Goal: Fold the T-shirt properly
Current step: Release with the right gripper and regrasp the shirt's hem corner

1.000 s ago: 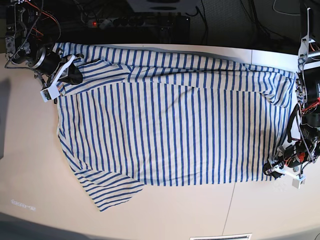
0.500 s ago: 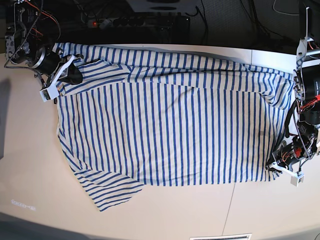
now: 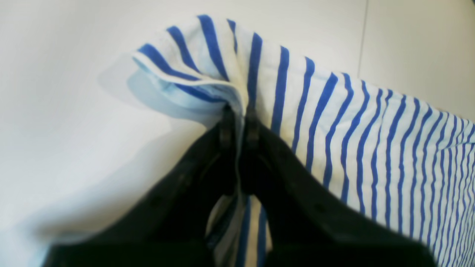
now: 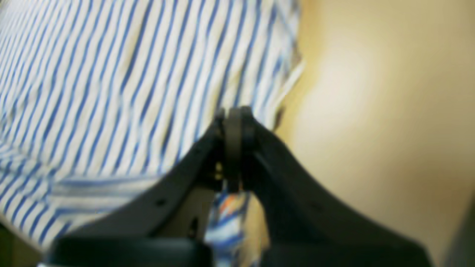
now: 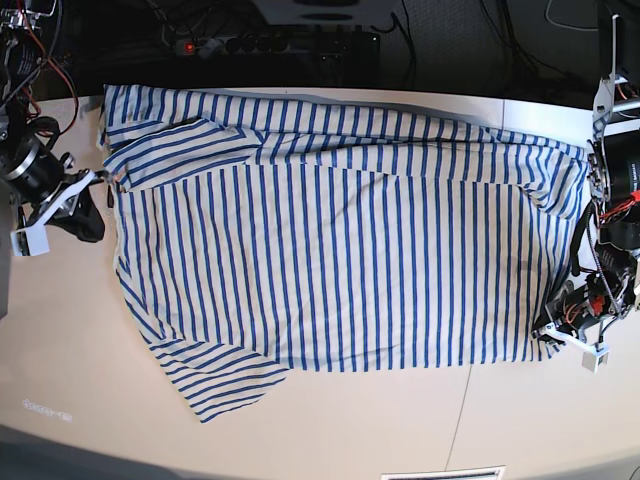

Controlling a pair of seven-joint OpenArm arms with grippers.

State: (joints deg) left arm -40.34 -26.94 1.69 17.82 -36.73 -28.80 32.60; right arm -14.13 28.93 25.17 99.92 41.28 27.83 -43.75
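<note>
Closest in my left wrist view, my left end effector (image 3: 237, 122) is pinched together on a corner of the shirt (image 3: 371, 148); a strip of striped cloth runs down between the two black fingers (image 3: 226, 129), and the hem bunches into a small raised fold just past the tips. Beyond that fold lies the pale counter (image 3: 74, 111), with a thin seam line running across it at the upper right.

In my right wrist view, my right end effector (image 4: 234, 122) has its fingers pressed together at the tips. The picture is blurred, so I cannot tell whether any cloth is caught between them. Striped cloth with a bit of orange shows low between the fingers, and the shirt (image 4: 111, 74) spreads away to the left, its edge ending near the tips with bare tan counter (image 4: 371, 111) to the right.

From the base view, the shirt (image 5: 340, 260) lies spread flat across the counter (image 5: 380, 420), stripes running across its width, one sleeve sticking out at the lower left. My left end effector (image 5: 560, 335) sits at the shirt's lower right corner. My right end effector (image 5: 85, 200) is at the far left, just beside the shirt's left edge. Behind the counter is a dark strip with cables (image 5: 300, 30).
</note>
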